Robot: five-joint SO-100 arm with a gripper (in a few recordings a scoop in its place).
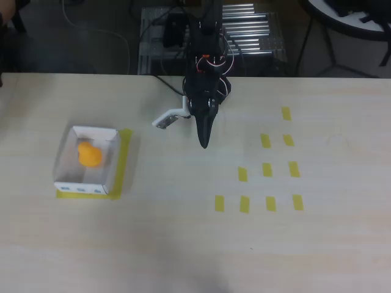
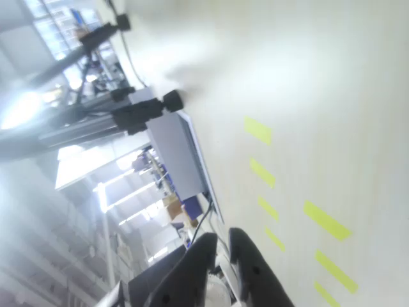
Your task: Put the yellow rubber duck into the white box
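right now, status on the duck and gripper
Gripper shut, empty, over bare table. Yellow rubber duck sits inside white box. Nothing in the way.

Overhead view: black arm reached in from far edge of table, centre, w/ gripper (image 1: 204, 141) pointing toward near side. Fingers (image 1: 205, 131) were pressed together into a narrow dark tip, holding nothing. A white plate stuck out from wrist to the left. Wrist view: two dark fingers (image 2: 252, 268) nearly touching.

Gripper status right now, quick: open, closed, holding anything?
Gripper: closed and empty, fingers nearly together in the wrist view. The yellow rubber duck already sits inside the white box.
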